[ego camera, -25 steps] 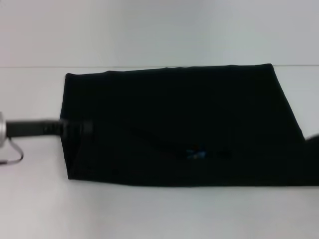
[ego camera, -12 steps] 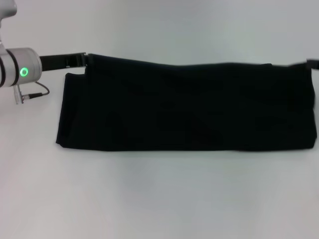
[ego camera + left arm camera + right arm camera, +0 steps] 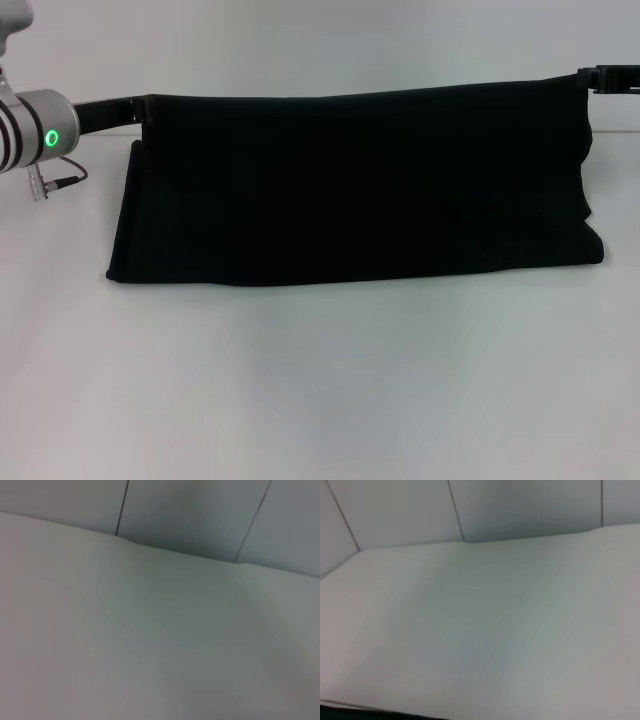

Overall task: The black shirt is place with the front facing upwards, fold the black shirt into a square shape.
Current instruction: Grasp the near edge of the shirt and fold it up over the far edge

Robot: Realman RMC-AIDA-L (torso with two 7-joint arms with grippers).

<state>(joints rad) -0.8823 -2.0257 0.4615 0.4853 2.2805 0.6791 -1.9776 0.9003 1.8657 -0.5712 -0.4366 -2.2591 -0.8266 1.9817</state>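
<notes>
One black shirt (image 3: 350, 190) hangs as a wide folded band, its long axis running side to side across the white table (image 3: 330, 380), its upper edge lifted and its lower fold resting on the surface. Two grippers hold that upper edge: the left gripper (image 3: 140, 108) is clamped on the left corner, the right gripper (image 3: 590, 76) on the right corner. Only the head view shows this; both wrist views show bare tabletop and wall panels, the right one also a dark sliver at its edge.
</notes>
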